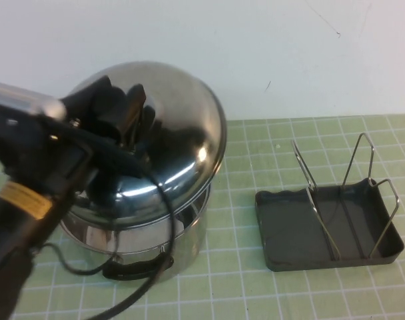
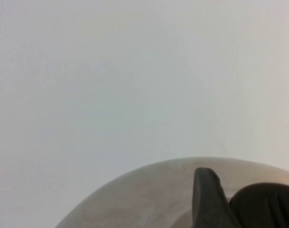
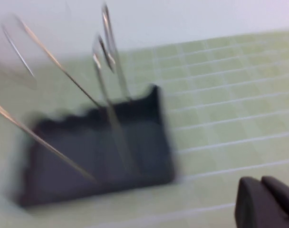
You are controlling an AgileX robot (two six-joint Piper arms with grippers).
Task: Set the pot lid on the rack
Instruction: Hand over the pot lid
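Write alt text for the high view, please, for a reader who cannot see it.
The left gripper grips the black knob of the pot lid, holding it tilted above the steel pot on a green grid mat. To the right stands the rack with wire loops. The right gripper is not in this view.

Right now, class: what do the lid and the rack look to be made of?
Lid: polished steel, apparently; mirror-like reflections. Left hand grips its knob. Rack: matte dark tray, probably plastic, with thin shiny wire loops. Right hand is near the rack.
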